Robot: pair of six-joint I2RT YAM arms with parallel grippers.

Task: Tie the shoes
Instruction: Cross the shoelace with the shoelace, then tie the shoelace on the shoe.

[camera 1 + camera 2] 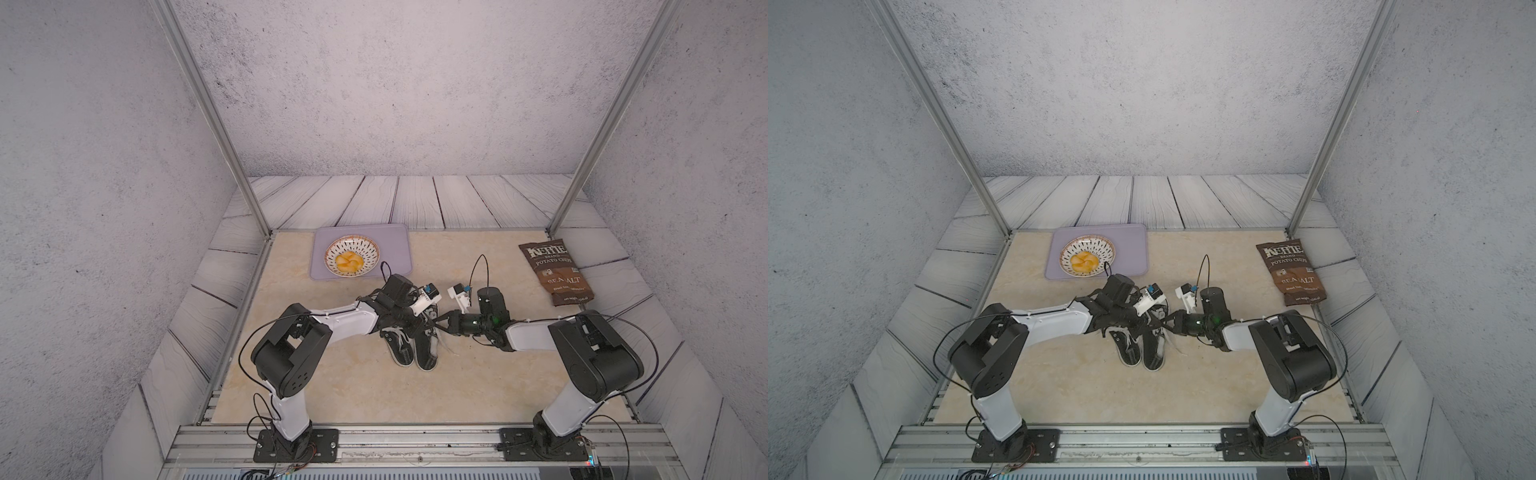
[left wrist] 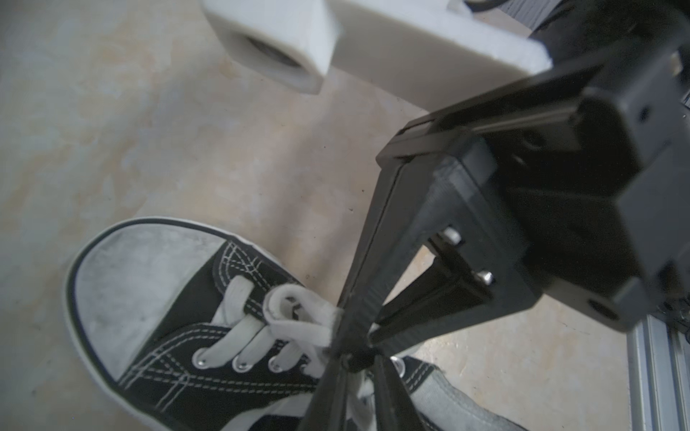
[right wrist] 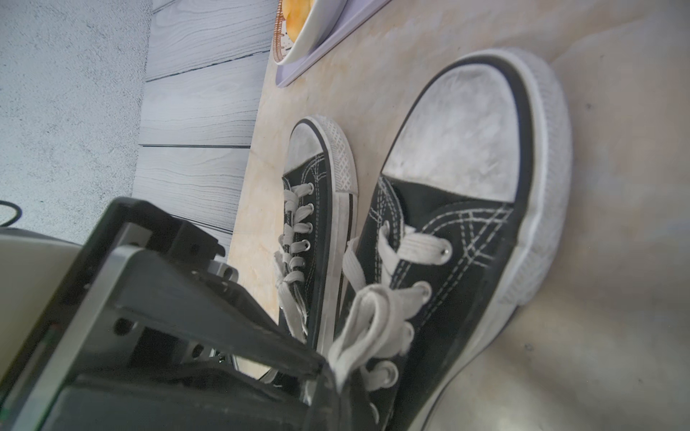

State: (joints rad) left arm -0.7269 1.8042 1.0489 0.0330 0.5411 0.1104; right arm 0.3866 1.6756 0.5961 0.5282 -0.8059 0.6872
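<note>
1. The shoes (image 1: 402,351) stand side by side around the middle of the tabletop (image 1: 332,386). They touch, with heels toward the near edge and white toe caps toward the far edge.
2. The two claws meet tip to tip over the eyelets of the shoe closer to the right edge. The left gripper (image 2: 355,367) reaches in from the left-edge side. Its jaws are drawn narrow, pinching a strand of the laces (image 2: 295,309).
3. The right gripper (image 2: 357,337) comes in low and level from the right-edge side. Its jaws are pressed together on a loop of the same laces, which bulges over the tongue. A free end trails onto the tabletop beside that shoe.
4. The other shoe lies partly beneath the left wrist in both top views. Its own lace ends hang loose across the tongue.
5. Farther back, a lilac tray (image 1: 390,241) sits at the far edge, left of middle. It carries a white patterned bowl (image 1: 330,249) of yellow-orange pieces.
6. A brown chip bag (image 1: 552,270) lies flat near the far right corner.
</note>
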